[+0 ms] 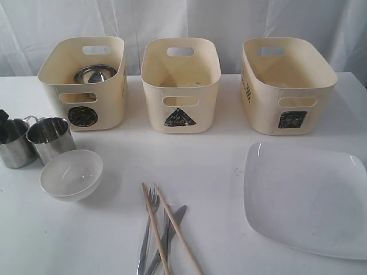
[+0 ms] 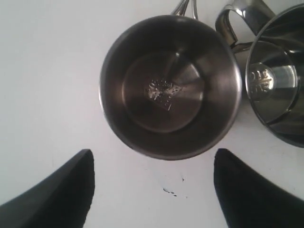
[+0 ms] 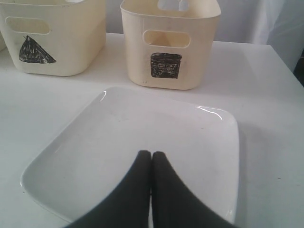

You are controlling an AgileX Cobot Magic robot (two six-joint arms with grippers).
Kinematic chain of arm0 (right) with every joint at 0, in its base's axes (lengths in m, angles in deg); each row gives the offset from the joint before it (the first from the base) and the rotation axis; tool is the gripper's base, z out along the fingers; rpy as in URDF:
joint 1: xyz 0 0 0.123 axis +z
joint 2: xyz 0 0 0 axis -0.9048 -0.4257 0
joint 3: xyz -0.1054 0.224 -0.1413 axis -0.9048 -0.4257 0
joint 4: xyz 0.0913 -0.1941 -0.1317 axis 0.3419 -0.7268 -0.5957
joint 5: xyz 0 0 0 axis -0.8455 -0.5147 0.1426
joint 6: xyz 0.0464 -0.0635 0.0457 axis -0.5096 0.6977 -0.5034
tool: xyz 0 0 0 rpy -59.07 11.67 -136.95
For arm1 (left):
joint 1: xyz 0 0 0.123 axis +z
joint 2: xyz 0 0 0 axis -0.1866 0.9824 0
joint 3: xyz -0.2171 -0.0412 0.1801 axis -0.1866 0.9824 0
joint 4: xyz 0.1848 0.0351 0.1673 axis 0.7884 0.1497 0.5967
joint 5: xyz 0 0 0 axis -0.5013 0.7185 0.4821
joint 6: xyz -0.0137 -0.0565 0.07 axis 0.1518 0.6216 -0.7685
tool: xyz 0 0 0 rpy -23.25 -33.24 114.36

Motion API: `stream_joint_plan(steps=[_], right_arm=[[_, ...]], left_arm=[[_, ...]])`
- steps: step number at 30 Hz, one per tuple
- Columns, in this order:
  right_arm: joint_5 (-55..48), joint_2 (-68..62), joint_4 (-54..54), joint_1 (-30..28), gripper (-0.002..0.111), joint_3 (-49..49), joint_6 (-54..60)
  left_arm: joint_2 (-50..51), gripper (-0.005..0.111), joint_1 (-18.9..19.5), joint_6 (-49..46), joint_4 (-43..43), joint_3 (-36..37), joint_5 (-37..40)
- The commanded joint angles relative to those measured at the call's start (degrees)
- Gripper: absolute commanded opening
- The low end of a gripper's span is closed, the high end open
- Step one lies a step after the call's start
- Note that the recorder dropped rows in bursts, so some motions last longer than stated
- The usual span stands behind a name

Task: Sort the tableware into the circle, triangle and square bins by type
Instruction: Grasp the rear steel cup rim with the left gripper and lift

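Observation:
Two steel mugs [image 1: 16, 146] [image 1: 51, 137] stand side by side at the table's left edge. My left gripper [image 2: 153, 156] hangs open above the outer mug [image 2: 168, 85], its fingers apart and holding nothing; the other mug [image 2: 278, 80] is beside it. A white bowl [image 1: 71, 173] sits in front of the mugs. A steel bowl [image 1: 94, 73] lies in the circle bin [image 1: 109, 109]. The triangle bin [image 1: 180, 86] and square bin [image 1: 287, 86] stand to its right. Chopsticks [image 1: 163, 229], a fork [image 1: 150, 200] and knives [image 1: 175, 216] lie at the front. My right gripper [image 3: 152, 154] is shut, in front of the white plate [image 3: 142, 142].
The plate [image 1: 304, 197] covers the front right of the white table [image 1: 218, 154] and stops short of its right edge. A white curtain hangs behind the bins. The cutlery pile runs off the front edge of the exterior view.

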Motion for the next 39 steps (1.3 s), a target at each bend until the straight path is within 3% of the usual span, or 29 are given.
stream_joint_plan(steps=[1, 12, 20, 22, 25, 28, 32, 36, 39], right_arm=[[0.5, 0.1, -0.3, -0.4, 0.000, 0.0, -0.3], [0.5, 0.1, -0.3, -0.4, 0.000, 0.0, -0.3], [0.5, 0.1, -0.3, -0.4, 0.000, 0.0, -0.3], [0.5, 0.1, -0.3, -0.4, 0.000, 0.0, -0.3], [0.5, 0.1, -0.3, -0.4, 0.000, 0.0, -0.3], [0.5, 0.1, -0.3, -0.4, 0.000, 0.0, -0.3], [0.5, 0.1, -0.3, -0.4, 0.000, 0.0, -0.3], [0.5, 0.1, -0.3, -0.4, 0.000, 0.0, -0.3], [0.5, 0.1, -0.3, -0.4, 0.000, 0.0, -0.3]], left_arm=[[0.8, 0.072, 0.2, -0.1, -1.0, 0.3, -1.8], [6.0, 0.072, 0.2, 0.1, -5.3, 0.3, -12.5], [10.5, 0.072, 0.2, 0.1, -5.3, 0.3, -15.9], [11.2, 0.064, 0.2, 0.1, -5.3, 0.3, -15.3], [10.9, 0.036, 0.2, 0.1, -4.7, 0.3, -12.0], [9.4, 0.000, 0.2, 0.1, -0.2, 0.3, -6.5], [6.1, 0.000, 0.5, 4.3, 8.6, 0.3, 0.2], [0.2, 0.000, 1.1, 13.1, 18.8, 0.3, 1.2], [-6.1, 0.000, 1.2, 16.5, 18.4, 0.2, -0.5]])
